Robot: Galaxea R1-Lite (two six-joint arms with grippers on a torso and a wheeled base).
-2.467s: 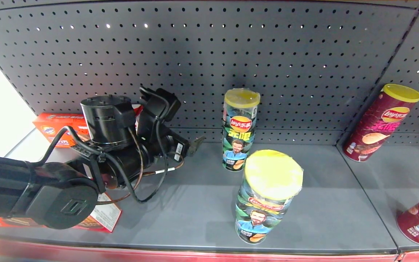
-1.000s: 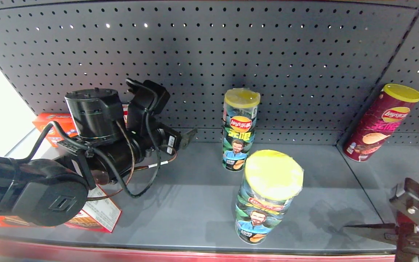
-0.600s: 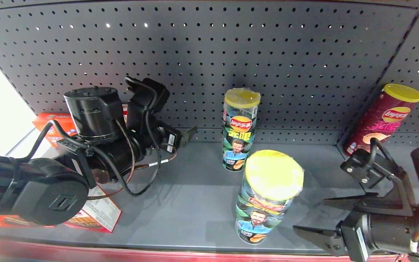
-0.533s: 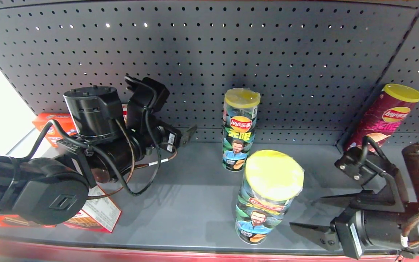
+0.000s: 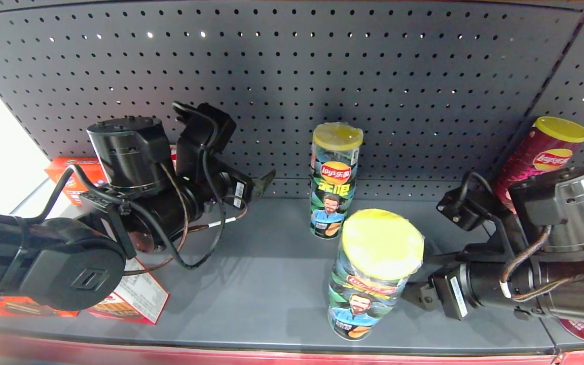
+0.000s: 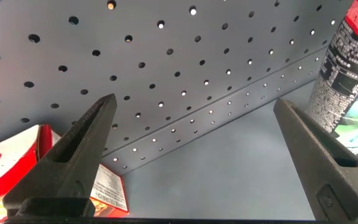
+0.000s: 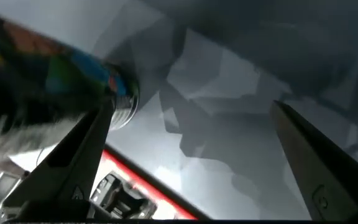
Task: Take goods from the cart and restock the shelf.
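Note:
Two green chip cans with yellow lids stand on the grey shelf [image 5: 271,274]: one at the back [image 5: 335,180], one at the front [image 5: 373,274]. My right gripper [image 5: 418,278] is open at the front can's right side, low on its body, with its fingertips partly hidden behind the can. In the right wrist view the gripper [image 7: 192,104] is spread wide, and the can's base [image 7: 114,93] lies by one fingertip. My left gripper [image 5: 264,183] hovers left of the back can, close to the pegboard. It is open and empty in the left wrist view [image 6: 194,102], where that can [image 6: 347,68] sits beyond one finger.
A maroon chip can [image 5: 535,167] leans at the back right, beyond the shelf divider. An orange box [image 5: 76,170] lies at the back left and a red box [image 5: 137,299] at the front left under my left arm. The pegboard wall [image 5: 292,76] closes the back.
My right arm has come in from the lower right and moved left up to the front can. My left arm has drawn back slightly to the left. The cans have stayed put.

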